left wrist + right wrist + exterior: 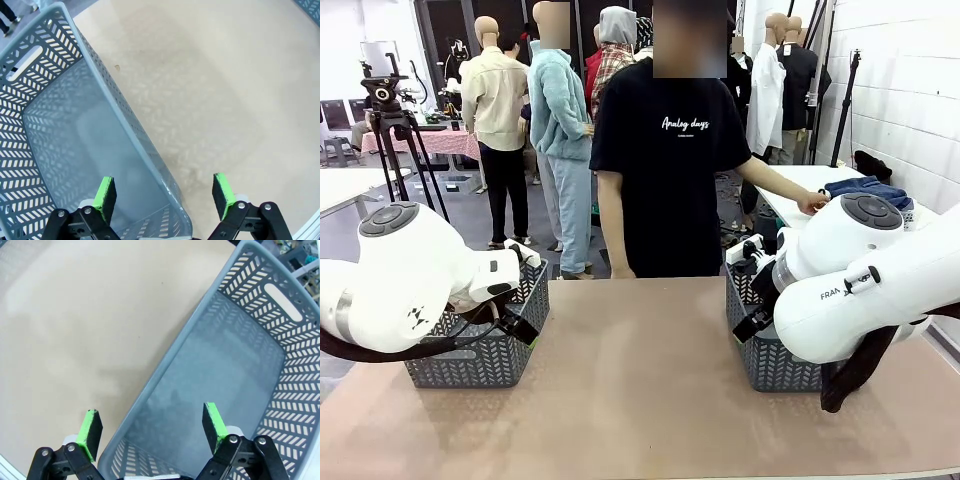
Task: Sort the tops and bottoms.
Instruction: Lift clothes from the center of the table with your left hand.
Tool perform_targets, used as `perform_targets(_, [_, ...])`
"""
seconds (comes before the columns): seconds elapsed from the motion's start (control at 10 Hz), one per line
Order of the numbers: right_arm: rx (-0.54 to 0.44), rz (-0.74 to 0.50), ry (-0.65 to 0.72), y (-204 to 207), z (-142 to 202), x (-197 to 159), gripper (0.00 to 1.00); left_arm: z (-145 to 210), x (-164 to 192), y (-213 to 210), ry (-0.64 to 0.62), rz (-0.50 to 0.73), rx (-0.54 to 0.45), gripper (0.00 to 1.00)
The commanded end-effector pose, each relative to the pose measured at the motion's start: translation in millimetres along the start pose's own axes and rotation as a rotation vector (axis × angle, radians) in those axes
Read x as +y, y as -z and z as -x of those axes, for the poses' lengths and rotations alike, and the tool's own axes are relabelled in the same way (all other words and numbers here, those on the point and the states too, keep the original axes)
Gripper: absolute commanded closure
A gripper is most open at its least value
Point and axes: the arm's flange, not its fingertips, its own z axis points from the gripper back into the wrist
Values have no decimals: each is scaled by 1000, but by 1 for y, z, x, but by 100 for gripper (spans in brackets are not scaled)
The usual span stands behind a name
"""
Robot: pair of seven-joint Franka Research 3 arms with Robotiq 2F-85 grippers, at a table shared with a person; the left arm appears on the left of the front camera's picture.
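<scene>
A blue denim garment (865, 187), likely one of the bottoms, lies on a white side table (790, 200) at the back right, with the person's hand (812, 203) resting beside it. Behind it sits a small black bundle (870, 164); I cannot tell whether it is one of the tops. My left gripper (163, 192) hangs open with nothing in it, straddling the wall of the grey left basket (30, 150) (480, 365). My right gripper (152, 427) is open too, holding nothing, over the wall of the grey right basket (295, 370) (770, 365). Both baskets hold nothing.
The tan table (640, 390) stretches bare between the two baskets. The person in a black T-shirt (665, 170) stands at the middle of the far edge, one arm stretched towards the side table. A camera tripod (390, 120) stands at the back left.
</scene>
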Motion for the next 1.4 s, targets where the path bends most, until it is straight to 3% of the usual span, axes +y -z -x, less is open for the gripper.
perform_targets(0.0, [0, 0, 0, 0, 0, 0, 0, 0, 2, 0, -4, -1, 0, 0])
perform_targets(0.4, [0, 0, 0, 0, 0, 0, 0, 0, 2, 0, -4, -1, 0, 0])
perform_targets(0.5, [0, 0, 0, 0, 0, 0, 0, 0, 0, 0, 0, 0, 0, 6])
perform_targets(0.7, [-130, 35, -1, -67, 4, -11, 0, -7, 4, -60, 90, -96, -98, 6])
perform_targets(0.9, [-256, 34, 53, -125, 19, -28, 0, 1, 21, -111, 74, -130, -188, 6])
perform_targets(1.3, [-276, -111, 178, -167, 70, -66, 0, 37, 59, -168, 94, 2, -244, 6])
